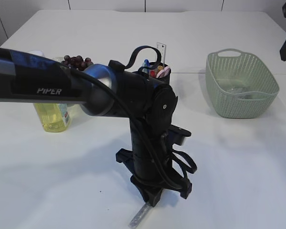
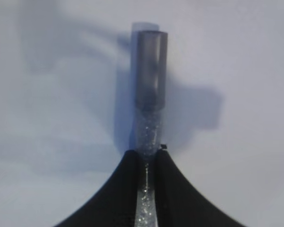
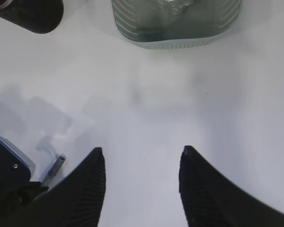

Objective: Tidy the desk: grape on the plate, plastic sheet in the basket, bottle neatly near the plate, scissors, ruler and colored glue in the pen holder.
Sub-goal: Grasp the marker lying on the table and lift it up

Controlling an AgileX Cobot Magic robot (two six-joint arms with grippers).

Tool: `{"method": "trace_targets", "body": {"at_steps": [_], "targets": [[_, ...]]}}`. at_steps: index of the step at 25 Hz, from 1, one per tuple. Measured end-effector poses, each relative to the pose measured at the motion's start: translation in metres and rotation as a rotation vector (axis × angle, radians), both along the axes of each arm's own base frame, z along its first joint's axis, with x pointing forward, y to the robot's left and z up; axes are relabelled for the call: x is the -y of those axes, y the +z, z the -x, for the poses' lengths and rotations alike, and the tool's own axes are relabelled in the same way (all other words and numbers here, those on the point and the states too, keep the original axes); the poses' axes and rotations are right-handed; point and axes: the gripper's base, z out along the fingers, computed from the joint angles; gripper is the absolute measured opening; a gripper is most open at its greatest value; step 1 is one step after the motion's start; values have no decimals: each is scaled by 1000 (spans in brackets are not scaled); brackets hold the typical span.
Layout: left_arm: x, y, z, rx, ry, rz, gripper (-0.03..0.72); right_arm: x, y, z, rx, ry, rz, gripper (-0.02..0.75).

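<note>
Down low, left gripper (image 2: 149, 189) jaws pinch the glitter glue tube (image 2: 150, 90).

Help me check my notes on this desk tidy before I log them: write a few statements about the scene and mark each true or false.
1. The left gripper is closed on the glitter glue tube. True.
2. The right gripper holds the ruler. False: its jaws stand open over bare table with nothing between them.
3. The grapes lie in the basket. False: they sit at the far left behind the bottle; the basket is at the right.
4. The pen holder already has items standing in it. True.
</note>
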Motion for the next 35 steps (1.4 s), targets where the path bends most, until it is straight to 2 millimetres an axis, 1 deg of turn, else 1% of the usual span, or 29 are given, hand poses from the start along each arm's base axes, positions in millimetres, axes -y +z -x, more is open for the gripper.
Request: {"method": "trace_targets", "body": {"at_steps": [5,12,18,22,26,31,35], "targets": [[-6,0,3,-31,-20,-63,68,0,0,0,0,0,0,405],[-9,1,5,-51,-28,-93,68,0,0,0,0,0,0,405],[-9,16,4,-20,-34,-74,68,0,0,0,0,1,0,405],[-12,33,6,21,-34,-35,68,0,0,0,0,1,0,405],[-24,44,15,76,-27,19,68,0,0,0,0,2,1,405],[-38,46,24,165,-20,98,68,0,0,0,1,4,2,405],[-43,46,28,227,-14,158,68,0,0,0,1,4,2,405]]}}
